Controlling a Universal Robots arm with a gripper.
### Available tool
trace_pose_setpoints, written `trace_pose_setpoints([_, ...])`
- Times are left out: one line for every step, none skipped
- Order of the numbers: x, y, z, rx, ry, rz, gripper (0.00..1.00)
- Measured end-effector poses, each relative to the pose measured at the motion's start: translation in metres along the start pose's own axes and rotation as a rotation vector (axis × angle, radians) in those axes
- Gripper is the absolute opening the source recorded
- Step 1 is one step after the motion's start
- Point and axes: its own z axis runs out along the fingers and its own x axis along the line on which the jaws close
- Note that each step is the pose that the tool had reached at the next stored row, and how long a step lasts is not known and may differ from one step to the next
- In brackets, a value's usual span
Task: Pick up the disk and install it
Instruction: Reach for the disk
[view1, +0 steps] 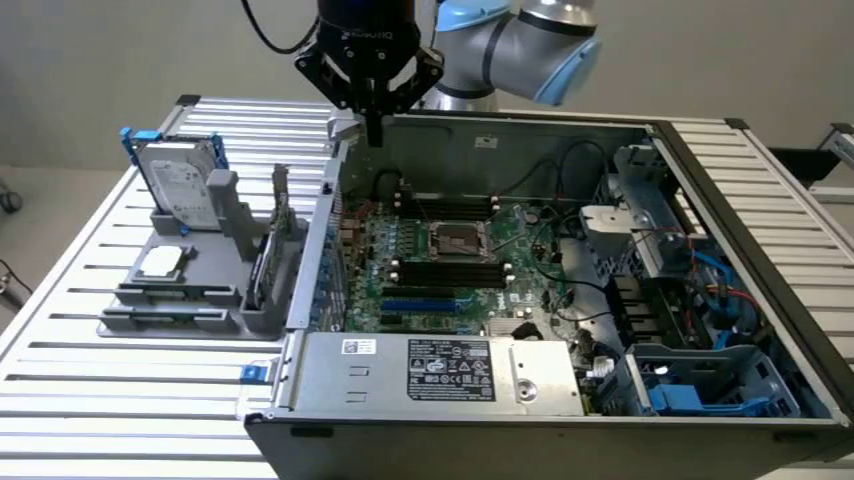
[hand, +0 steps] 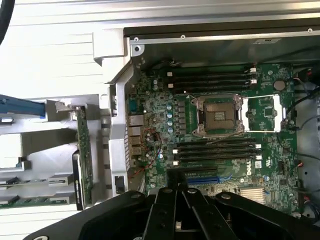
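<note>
Exterior view, gripper: I saw the gripper with its fingers pressed together and nothing between them.
Exterior view, gripper position: It hung over the inside of the open computer case, toward the exterior view's left.
Exterior view, disk: The disk stood on edge in its blue frame, slotted into a grey holder. It was well apart from the gripper, lower down and toward the exterior view's left, and nothing was touching it.
Exterior view, holder: A small square silver chip lay flat on the same holder, farther from the gripper than the disk.
Exterior view, case: Below the gripper I made out the green motherboard with its processor socket. The long silver power-supply box sat at the case edge farthest from the gripper.
Exterior view, table: Case and holder both rested on a slatted metal table.
Wrist view, gripper: The black fingers met in a closed point at the gripper, clasping nothing.
Wrist view, under the gripper: The motherboard lay straight beneath, the processor socket just ahead of the fingertips.
Wrist view, off to the side: Outside the case wall I saw a blue bar on the grey holder; I could not tell whether it was the disk's frame.
</note>
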Motion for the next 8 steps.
trace_pose_setpoints([0.004,-0.0003,-0.0001,0.0001,0.0009,0.000,0.11])
trace_pose_setpoints([0.009,-0.0006,-0.0002,0.0001,0.0020,0.000,0.11])
trace_pose_setpoints([0.014,-0.0009,-0.0003,0.0002,0.0031,0.000,0.11])
trace_pose_setpoints([0.018,-0.0012,-0.0003,0.0004,0.0045,0.000,0.11])
trace_pose_setpoints([0.023,-0.0014,-0.0004,0.0005,0.0062,0.000,0.11])
trace_pose_setpoints([0.027,-0.0015,-0.0005,0.0007,0.0088,0.001,0.11])
trace_pose_setpoints([0.032,-0.0016,-0.0005,0.0009,0.0117,0.001,0.11])
trace_pose_setpoints([0.036,-0.0018,-0.0004,0.0011,0.0140,0.001,0.11])
